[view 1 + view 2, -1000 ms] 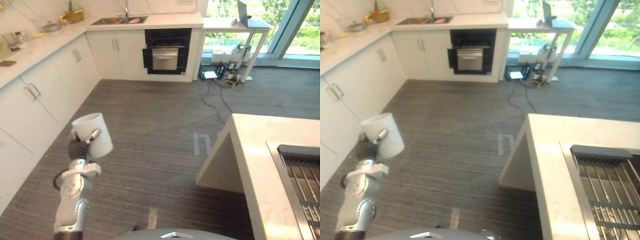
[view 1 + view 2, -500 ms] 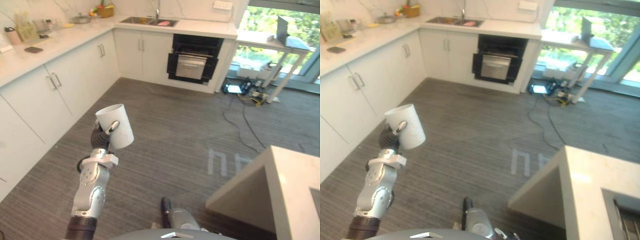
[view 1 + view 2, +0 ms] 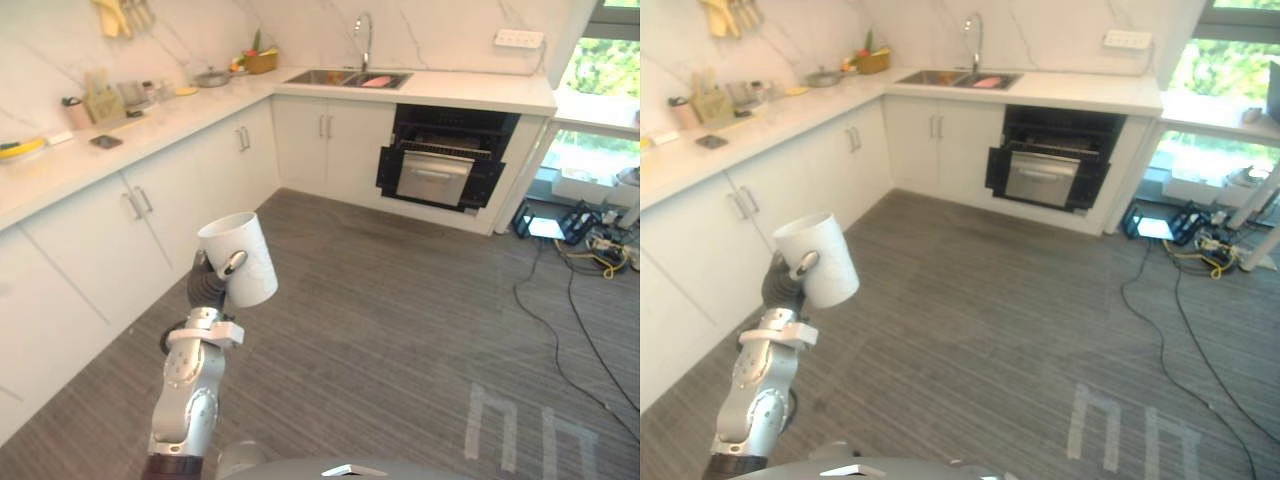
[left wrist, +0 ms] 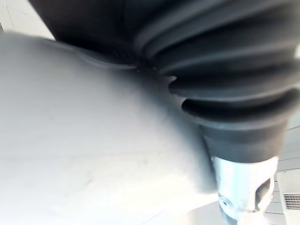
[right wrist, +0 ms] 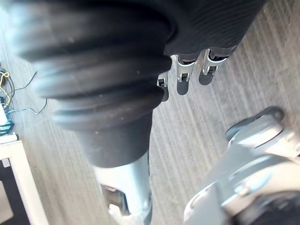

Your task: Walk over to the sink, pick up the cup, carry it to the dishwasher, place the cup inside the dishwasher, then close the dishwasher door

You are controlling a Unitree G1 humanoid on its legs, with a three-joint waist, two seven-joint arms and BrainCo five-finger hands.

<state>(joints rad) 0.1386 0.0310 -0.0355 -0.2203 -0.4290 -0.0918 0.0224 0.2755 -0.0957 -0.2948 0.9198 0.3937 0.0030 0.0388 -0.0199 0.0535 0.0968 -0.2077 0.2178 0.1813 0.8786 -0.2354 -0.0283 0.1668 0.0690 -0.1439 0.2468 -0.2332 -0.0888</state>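
I stand in a kitchen with a grey striped floor [image 3: 400,330] and a marble-patterned wall behind the worktops. White cabinet doors with slim metal handles [image 3: 90,240] run along my left side and turn the corner at the far wall, under a pale stone countertop [image 3: 150,115]. Set into the far stretch of that top is a stainless steel double sink [image 3: 340,77] with a tall curved tap [image 3: 365,25] behind it and something pink lying in one basin. A small woven basket of fruit [image 3: 262,62] and a lidded metal pot [image 3: 212,77] sit on the counter near the corner. Just beside the sink cabinets, well apart from me, is the black built-in dishwasher with a silver front panel [image 3: 438,172]; its door looks partly open, tipped out at the top. Dark cables [image 3: 580,300] trail over the floor on the right.

My left hand [image 3: 207,283] is raised in front of me, clenched around the plain white cylindrical cup [image 3: 240,258], one silver fingertip pressed on its side. The cup is tilted, mouth up and leaning towards the cabinets; in my left wrist view its white wall [image 4: 84,140] sits tight against the dark ribbed cover.

My right hand [image 5: 183,77] hangs above the floor, fingers loose and holding nothing.
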